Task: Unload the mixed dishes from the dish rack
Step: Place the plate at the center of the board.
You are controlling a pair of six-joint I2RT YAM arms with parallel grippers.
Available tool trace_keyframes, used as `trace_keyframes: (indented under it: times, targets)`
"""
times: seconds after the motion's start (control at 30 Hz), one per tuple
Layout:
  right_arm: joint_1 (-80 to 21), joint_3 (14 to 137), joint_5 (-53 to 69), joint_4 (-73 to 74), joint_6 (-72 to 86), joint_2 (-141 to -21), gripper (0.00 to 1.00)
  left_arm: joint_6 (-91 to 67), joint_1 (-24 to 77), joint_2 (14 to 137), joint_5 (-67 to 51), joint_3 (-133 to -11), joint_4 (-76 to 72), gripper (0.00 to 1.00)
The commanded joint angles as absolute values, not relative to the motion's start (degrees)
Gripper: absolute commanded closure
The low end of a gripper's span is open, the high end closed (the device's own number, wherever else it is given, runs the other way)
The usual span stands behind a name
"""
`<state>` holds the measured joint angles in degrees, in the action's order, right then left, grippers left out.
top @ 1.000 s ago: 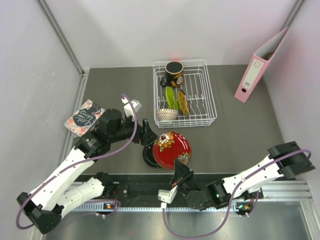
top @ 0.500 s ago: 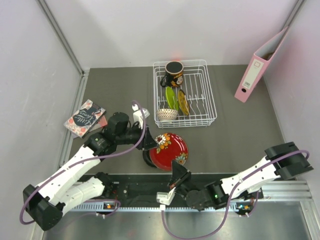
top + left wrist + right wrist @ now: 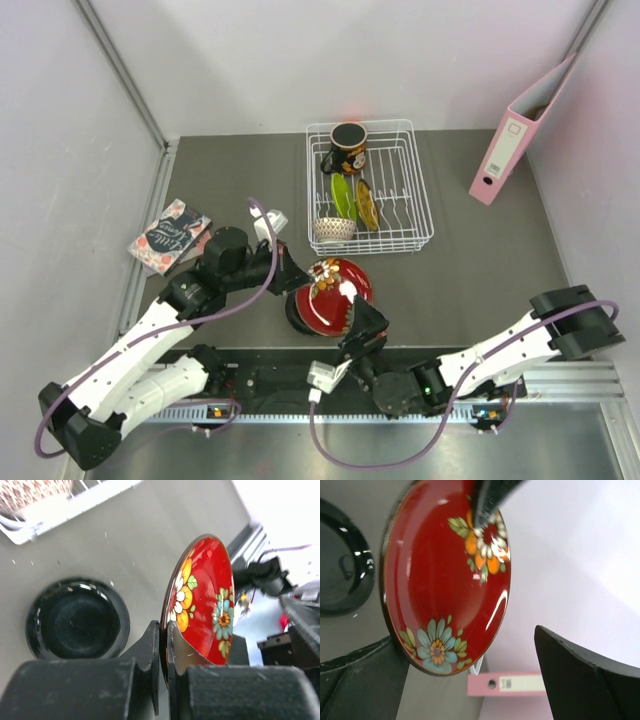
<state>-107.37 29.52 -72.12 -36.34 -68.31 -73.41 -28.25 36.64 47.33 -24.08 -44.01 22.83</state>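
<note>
The left jaws are clamping tight on the rim of the red floral plate (image 3: 202, 600), one finger on each face, and are holding it up on edge over the worktop (image 3: 220, 170), a little in front of the dish rack (image 3: 410, 170). In the left wrist view the plate is standing nearly upright, its painted face turning away from the rack. The right jaws are standing wide open around the lower part of the same plate. One finger is sitting close under the plate's lower rim (whether it is touching, I cannot tell), and the other is hanging well apart from the painted face, so the right jaws are gripping nothing.

The glossy black plate (image 3: 295, 312) is lying flat on the worktop, and the red plate is covering part of it in the overhead view. Four dishes are sitting in the rack. The dark mug (image 3: 348, 147) is resting at the far left corner. The lime green plate (image 3: 341, 195) and the yellow patterned plate (image 3: 367, 203) are standing on edge side by side between the dividers. The beige bowl (image 3: 333, 230) is sitting at the near left corner.

A pink ring binder (image 3: 515, 130) is standing against the right-hand wall, and a book (image 3: 168, 235) is lying near the worktop's left edge.
</note>
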Motion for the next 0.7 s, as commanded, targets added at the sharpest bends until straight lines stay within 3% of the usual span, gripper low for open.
trace_keyframes:
  times: [0.0, 0.13, 0.17, 0.23, 0.27, 0.3, 0.43, 0.67]
  targets:
    - [-106.5, 40.4, -82.9, -42.9, -59.0, -65.8, 0.0, -28.0, 36.4, 46.8, -15.6, -44.6, 18.3, 1.0]
    - [-101.3, 46.4, -88.1, -46.5, -49.6, -53.0, 0.0, -31.0, 36.4, 48.2, -15.2, -43.6, 14.6, 1.0]
    - [-99.8, 47.3, -88.6, -43.6, -41.3, -50.1, 0.0, -31.8, 36.4, 49.6, -16.9, -43.1, 13.6, 1.0]
    - [-96.2, 49.6, -87.1, -33.1, -27.3, -41.0, 0.0, -34.4, 36.5, 52.8, -18.6, -42.2, 10.2, 1.0]
    - [-95.4, 50.8, -86.2, -16.8, -8.4, -38.2, 0.0, -35.2, 36.6, 54.0, -19.2, -41.2, 9.1, 1.0]
    - [-92.3, 50.9, -85.3, -15.7, -3.0, -33.9, 0.0, -36.5, 36.9, 55.2, -19.9, -40.7, 7.8, 1.0]
    - [-85.6, 49.7, -86.2, -17.6, -3.0, -32.4, 0.0, -36.2, 41.5, 61.7, -15.8, -40.1, 3.5, 1.0]
    - [-84.1, 51.3, -87.0, -15.8, -3.3, -36.1, 0.0, -35.9, 49.1, 71.3, -11.6, -43.0, 0.4, 1.0]
